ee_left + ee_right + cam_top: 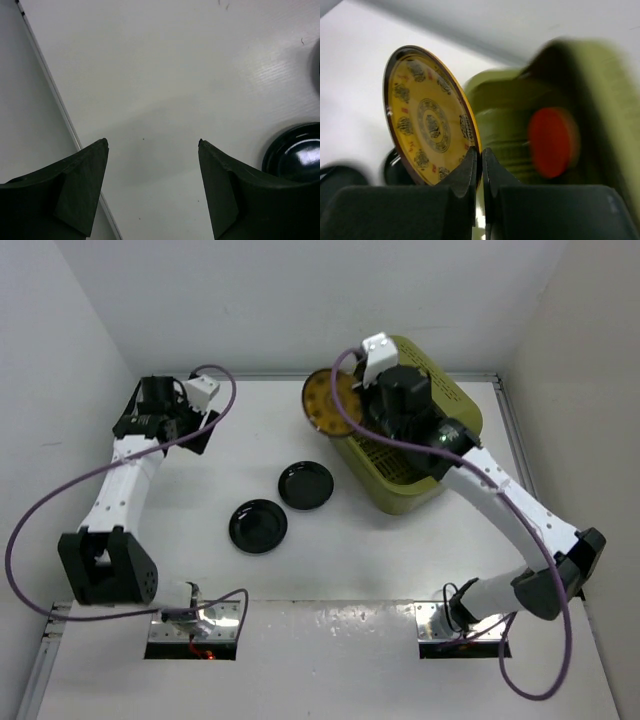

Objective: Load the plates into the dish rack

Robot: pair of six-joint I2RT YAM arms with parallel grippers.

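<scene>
Your table (pixel 330 575) carries the green dish rack (pixel 462 412) at its far right, with an orange plate (pixel 552 142) showing blurred inside it. The yellow patterned plate (pixel 427 120) is held in the air near the rack's far-left corner, its rim pinched in your right gripper (pixel 481 154). The farther black plate (pixel 306 485) and the nearer black plate (pixel 258 526) lie flat on the table, just beside each other. Your left gripper (pixel 152 145) hangs spread wide with nothing in it.
</scene>
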